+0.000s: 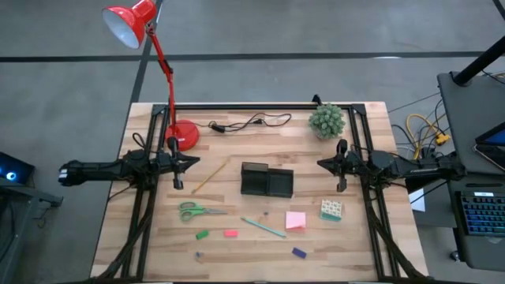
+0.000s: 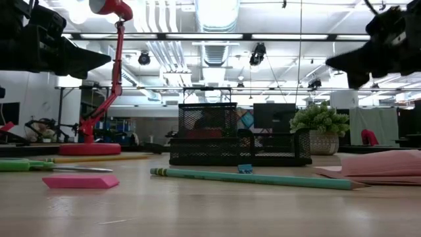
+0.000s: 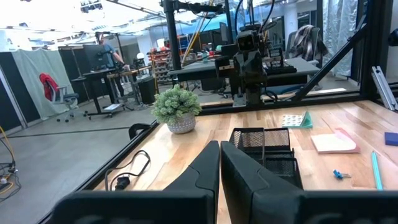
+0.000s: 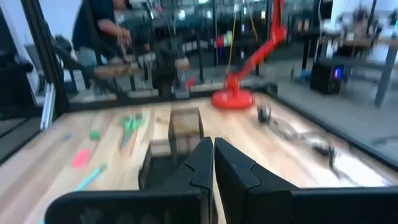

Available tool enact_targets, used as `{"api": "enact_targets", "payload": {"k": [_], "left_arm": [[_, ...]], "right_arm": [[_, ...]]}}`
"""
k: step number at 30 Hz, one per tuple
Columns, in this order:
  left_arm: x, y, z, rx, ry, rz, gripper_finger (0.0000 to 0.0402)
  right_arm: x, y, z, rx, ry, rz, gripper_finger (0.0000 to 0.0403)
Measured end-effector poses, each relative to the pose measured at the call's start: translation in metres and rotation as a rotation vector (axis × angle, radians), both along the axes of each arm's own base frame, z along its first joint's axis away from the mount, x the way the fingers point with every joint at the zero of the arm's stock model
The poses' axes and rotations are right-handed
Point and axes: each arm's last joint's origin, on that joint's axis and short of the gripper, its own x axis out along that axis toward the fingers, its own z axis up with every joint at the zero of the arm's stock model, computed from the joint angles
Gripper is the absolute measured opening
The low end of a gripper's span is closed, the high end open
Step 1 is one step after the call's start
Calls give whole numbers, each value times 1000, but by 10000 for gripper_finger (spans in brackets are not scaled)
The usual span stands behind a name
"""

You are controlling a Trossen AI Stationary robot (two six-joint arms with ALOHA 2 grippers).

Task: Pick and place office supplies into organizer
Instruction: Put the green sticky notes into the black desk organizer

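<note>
**High view: supplies lie on the near side of both idle grippers, the organizer between them**

High view shows the left gripper (image 1: 178,163) parked at the left of the table and the right gripper (image 1: 341,166) parked at the right, each held above the wood with its fingers clenched on nothing. Midway between them, slightly nearer, the black organizer (image 1: 267,181) is seen, its long axis running left to right; nothing can be made out inside its compartments.

All the loose items are found on the near half of the table. The yellow pencil (image 1: 210,176) lies just beside the left gripper, slanted from near-left to far-right. Nearer, the green-handled scissors (image 1: 194,211) are laid almost left to right, handles to the left. The green piece (image 1: 202,234), red piece (image 1: 230,233) and teal pen (image 1: 263,227) follow toward the middle, the pen tilted slightly from far-left to near-right. The pink sticky-note pad (image 1: 296,220), the green-white cube (image 1: 331,210) and the blue piece (image 1: 298,252) sit on the right half.

The left arm is judged the nearer one for pencil and scissors; the right arm is nearer for cube and pad. Whichever is chosen, the claw would first have to be opened, then brought nearward and down, with the fingers set across the item's long axis.
</note>
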Motion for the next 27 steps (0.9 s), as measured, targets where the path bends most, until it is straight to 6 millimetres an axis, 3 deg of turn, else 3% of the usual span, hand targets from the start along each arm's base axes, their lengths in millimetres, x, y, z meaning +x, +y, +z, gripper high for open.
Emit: {"api": "enact_targets", "payload": {"k": [5,10,14,19,24,27], "left_arm": [[0,0,2,3,-23,0,0],[-1,0,12,1,-127,0,1],[-2,0,22,9,-230,1,28],[-4,1,29,3,-303,26,72],[-6,1,33,-4,-354,29,88],[-6,1,34,-1,-366,30,88]], "right_arm": [[-1,0,9,54,-103,11,9],[1,1,8,46,-82,52,16],[3,3,5,-18,-49,86,58],[7,3,8,112,-72,99,132],[12,10,35,85,-74,300,175],[21,15,56,52,-52,329,183]]}}
